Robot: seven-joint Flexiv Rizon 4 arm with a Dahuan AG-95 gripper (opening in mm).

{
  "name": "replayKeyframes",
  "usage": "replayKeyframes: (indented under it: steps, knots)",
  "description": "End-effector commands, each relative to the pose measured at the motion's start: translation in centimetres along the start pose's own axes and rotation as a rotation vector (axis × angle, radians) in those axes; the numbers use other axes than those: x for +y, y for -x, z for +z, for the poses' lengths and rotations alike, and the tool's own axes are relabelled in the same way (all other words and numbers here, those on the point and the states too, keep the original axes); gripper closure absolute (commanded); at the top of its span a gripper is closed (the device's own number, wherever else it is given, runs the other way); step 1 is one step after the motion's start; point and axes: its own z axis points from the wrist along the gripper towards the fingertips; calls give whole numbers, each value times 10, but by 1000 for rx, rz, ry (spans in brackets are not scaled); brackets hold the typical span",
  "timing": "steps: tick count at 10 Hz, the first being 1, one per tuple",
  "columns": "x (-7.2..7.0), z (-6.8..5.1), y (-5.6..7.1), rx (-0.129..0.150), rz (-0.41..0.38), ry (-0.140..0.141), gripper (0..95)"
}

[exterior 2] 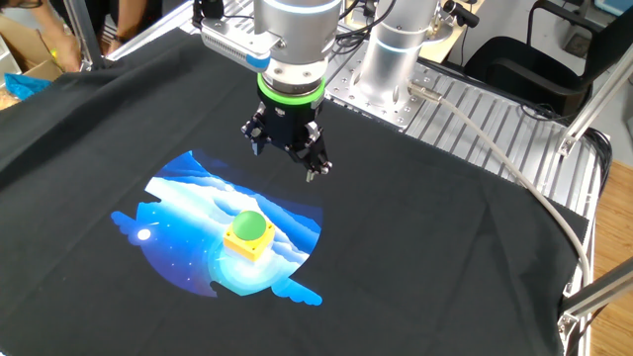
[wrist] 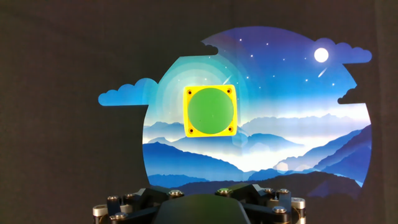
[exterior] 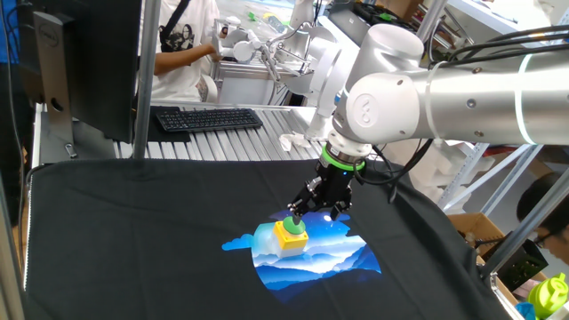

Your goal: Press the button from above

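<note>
The button (wrist: 211, 111) is a round green dome on a yellow cube-shaped box (wrist: 191, 93). It stands on a blue night-landscape print (wrist: 280, 143) on black cloth. It also shows in one fixed view (exterior: 292, 228) and in the other fixed view (exterior 2: 250, 226). My gripper (exterior 2: 287, 158) hangs in the air above the cloth, points down, and sits a little behind and to one side of the button, well apart from it. In one fixed view the gripper (exterior: 316, 210) is just up and right of the dome. Only the gripper's dark body (wrist: 199, 208) shows in the hand view; its fingertips are hidden.
Black cloth (exterior 2: 445, 247) covers the table. A keyboard (exterior: 206, 118), a monitor (exterior: 98, 62) and a person (exterior: 182, 44) are at the back. The arm's base (exterior 2: 396, 49) stands on slatted aluminium (exterior 2: 475, 109) beyond the cloth. Boxes (exterior: 476, 227) lie at the right.
</note>
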Motion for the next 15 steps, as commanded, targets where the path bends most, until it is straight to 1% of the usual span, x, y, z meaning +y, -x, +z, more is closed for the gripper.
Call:
replayKeyframes:
  steps: [1, 2, 3, 5, 9, 10, 15]
  knots:
    - [0, 0, 0, 113, 343, -24, 950]
    - [-1, 0, 0, 121, 354, 21, 950]
    - [-1, -1, 1, 122, 356, 24, 950]
    - [-1, -1, 1, 120, 356, 26, 950]
    - [-1, -1, 1, 118, 353, 15, 950]
    - [-1, -1, 1, 117, 350, 9, 950]
    - [-1, 0, 1, 112, 346, 5, 950]
